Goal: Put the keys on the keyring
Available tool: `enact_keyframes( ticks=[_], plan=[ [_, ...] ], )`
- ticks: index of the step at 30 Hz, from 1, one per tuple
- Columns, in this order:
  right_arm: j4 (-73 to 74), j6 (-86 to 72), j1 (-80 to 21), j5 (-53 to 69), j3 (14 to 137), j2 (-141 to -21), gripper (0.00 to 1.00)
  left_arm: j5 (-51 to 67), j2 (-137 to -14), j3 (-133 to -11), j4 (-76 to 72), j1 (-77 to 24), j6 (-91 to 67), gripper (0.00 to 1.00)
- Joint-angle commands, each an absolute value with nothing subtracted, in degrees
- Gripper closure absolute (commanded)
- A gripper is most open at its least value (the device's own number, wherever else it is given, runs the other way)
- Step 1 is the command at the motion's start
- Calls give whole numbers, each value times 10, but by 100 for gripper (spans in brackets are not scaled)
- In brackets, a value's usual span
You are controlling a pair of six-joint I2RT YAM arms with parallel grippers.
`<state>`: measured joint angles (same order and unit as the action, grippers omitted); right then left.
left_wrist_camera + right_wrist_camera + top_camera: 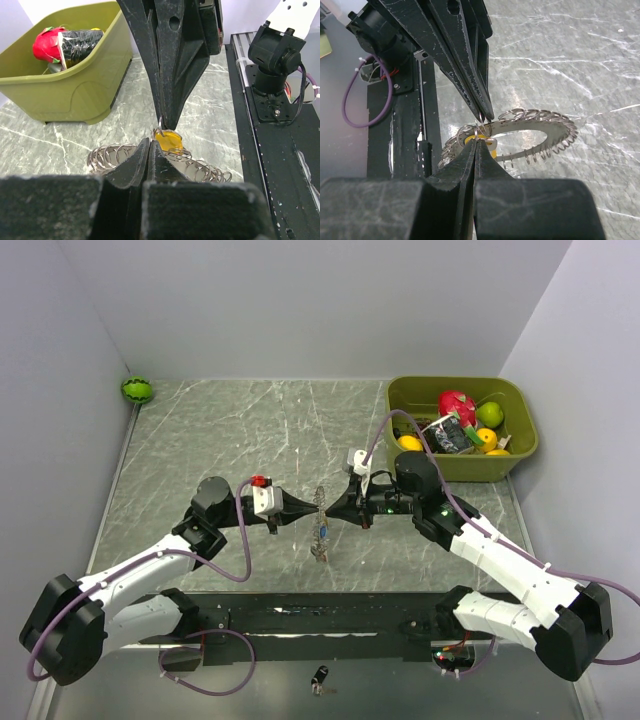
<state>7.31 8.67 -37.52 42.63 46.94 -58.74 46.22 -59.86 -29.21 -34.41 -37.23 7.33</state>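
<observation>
The keyring (320, 524) hangs edge-on between my two grippers above the middle of the table. It is a grey toothed ring with several small wire loops along its edge (555, 131), also in the left wrist view (107, 152). A yellow-headed key (168, 138) sits at the ring, also in the right wrist view (487, 148). A blue-headed key (323, 533) hangs on it. My left gripper (311, 508) is shut on the ring's edge (149, 143). My right gripper (331, 509) is shut on a small wire loop by the yellow key (478, 141). Their tips almost touch.
A green bin (520, 462) with toy fruit and a black packet stands at the back right, also in the left wrist view (75, 90). A small watermelon ball (137, 389) lies at the back left corner. A black fob (319, 677) lies by the arm bases.
</observation>
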Motion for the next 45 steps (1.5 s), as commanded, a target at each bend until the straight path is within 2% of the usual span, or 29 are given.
enact_keyframes(
  ticks=[1, 27, 45],
  plan=[
    [58, 93, -381, 425, 499, -586, 100, 478, -597, -323, -375, -377, 81, 99],
    [53, 99, -384, 444, 504, -591, 100, 483, -600, -329, -359, -381, 92, 99],
    [64, 93, -385, 410, 506, -597, 100, 486, -588, -326, -353, -385, 99, 99]
  ],
)
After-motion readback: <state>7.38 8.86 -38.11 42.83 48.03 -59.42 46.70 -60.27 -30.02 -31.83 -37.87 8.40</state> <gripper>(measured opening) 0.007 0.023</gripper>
